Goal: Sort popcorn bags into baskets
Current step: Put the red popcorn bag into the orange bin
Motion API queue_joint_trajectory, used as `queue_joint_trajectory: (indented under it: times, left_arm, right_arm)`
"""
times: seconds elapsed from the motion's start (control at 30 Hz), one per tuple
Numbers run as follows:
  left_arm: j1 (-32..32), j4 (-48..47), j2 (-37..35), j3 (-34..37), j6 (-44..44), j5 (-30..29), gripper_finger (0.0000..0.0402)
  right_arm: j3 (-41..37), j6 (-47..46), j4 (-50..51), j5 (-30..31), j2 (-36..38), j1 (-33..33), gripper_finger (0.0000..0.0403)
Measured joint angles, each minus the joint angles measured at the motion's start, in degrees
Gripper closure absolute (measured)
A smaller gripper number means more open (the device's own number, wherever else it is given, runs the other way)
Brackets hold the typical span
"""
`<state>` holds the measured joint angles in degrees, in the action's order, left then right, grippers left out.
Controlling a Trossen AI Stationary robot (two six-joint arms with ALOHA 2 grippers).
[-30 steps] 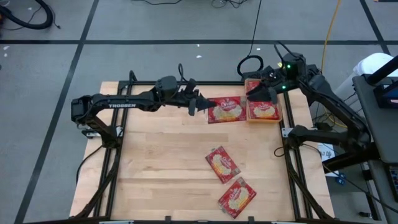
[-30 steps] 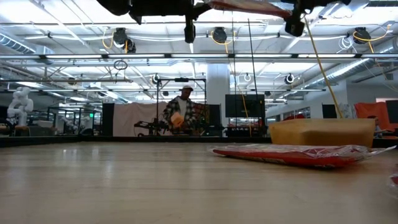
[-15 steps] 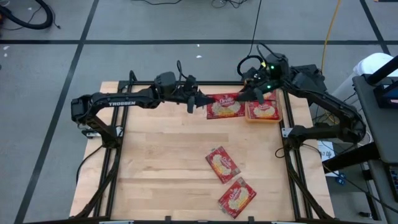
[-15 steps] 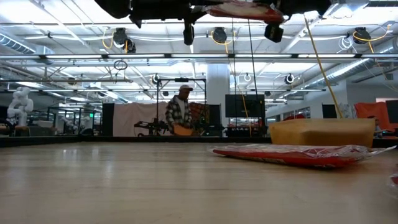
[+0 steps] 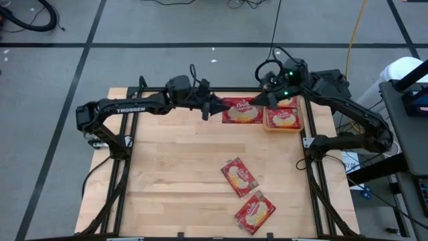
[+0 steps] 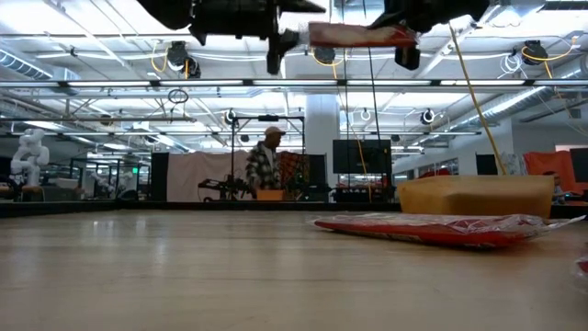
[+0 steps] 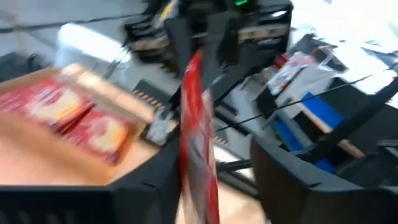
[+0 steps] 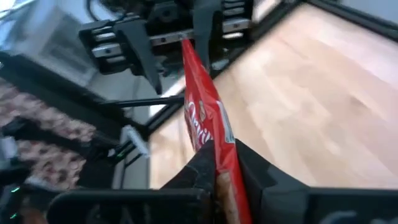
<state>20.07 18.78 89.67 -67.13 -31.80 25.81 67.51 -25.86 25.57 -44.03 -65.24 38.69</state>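
One red popcorn bag hangs in the air over the table's far edge, between my two grippers. My right gripper is shut on its right end. My left gripper stands open at its left end, with one finger on each side of the bag's edge; I cannot tell whether either finger touches it. The orange basket sits at the far right corner with two bags lying in it. Two more bags lie flat on the wood near the front. My right gripper pinches the bag's right end between its two fingers. The fingers come nearly level from the table's far right. The bag is lifted clear and lies about level in the low view, its free end reaching between my left gripper's fingers.
Black frame rails run along the table's left and right sides. A bag lies in front of the basket in the low view. A person stands in the room far behind the table.
My right gripper has moved toward the table's left, up to the hanging bag, and has shut on its right end. My left gripper has opened and let go of the bag's left end. The bag stays in the air, about level.
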Motion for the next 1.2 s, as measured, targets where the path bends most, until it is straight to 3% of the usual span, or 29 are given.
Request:
queue_joint_trajectory:
  times: [0.23,0.53,0.83,1.1,1.2]
  left_arm:
    - [3.8,-17.4,-2.4,0.0,1.3,-3.7,0.0151]
    - [5.5,-33.2,-3.5,0.0,5.9,-3.3,0.0157]
    - [3.0,-36.6,-3.5,0.0,5.0,-3.3,0.0179]
    - [0.4,-36.6,-3.5,0.0,4.8,-3.4,0.0193]
    - [-0.5,-36.6,-3.5,0.0,4.7,-3.4,0.0198]
  right_arm:
    - [0.0,4.8,12.6,5.7,3.9,3.3,0.0390]
    - [0.0,14.2,34.8,19.8,7.5,9.1,0.0390]
    - [0.0,19.4,44.1,30.2,6.8,13.3,0.0388]
    - [0.0,23.4,45.0,33.8,2.3,18.6,0.0388]
    - [0.0,24.4,45.1,32.3,0.2,20.4,0.0388]
